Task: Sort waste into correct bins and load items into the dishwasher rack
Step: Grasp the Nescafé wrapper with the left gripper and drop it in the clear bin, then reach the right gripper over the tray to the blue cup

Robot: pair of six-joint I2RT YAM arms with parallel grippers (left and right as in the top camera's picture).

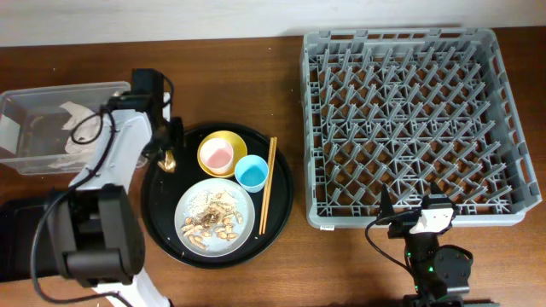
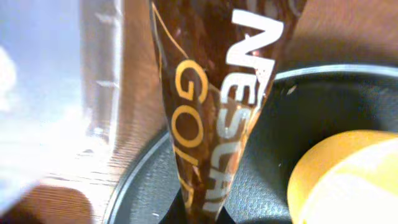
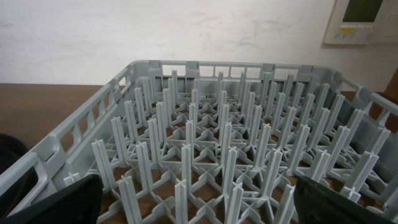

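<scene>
My left gripper (image 1: 166, 145) is shut on the small brown snack wrapper (image 1: 169, 161) and holds it over the left rim of the round black tray. In the left wrist view the wrapper (image 2: 224, 106) hangs from the fingers (image 2: 202, 214), next to the yellow bowl (image 2: 342, 180). The yellow bowl (image 1: 223, 153) holds the pink cup (image 1: 217, 154). The light-blue cup (image 1: 251, 172), the chopsticks (image 1: 267, 186) and the plate (image 1: 215, 217) with food scraps (image 1: 212, 220) lie on that tray. My right gripper (image 1: 412, 209) is open and empty at the front edge of the grey rack (image 1: 418, 119), which fills the right wrist view (image 3: 224, 143).
The clear plastic box (image 1: 60, 128) stands at the far left with white tissue (image 1: 75, 115) inside. The flat black tray (image 1: 21, 239) lies front left, partly hidden by my left arm. The round black tray (image 1: 277, 205) sits between the box and the rack.
</scene>
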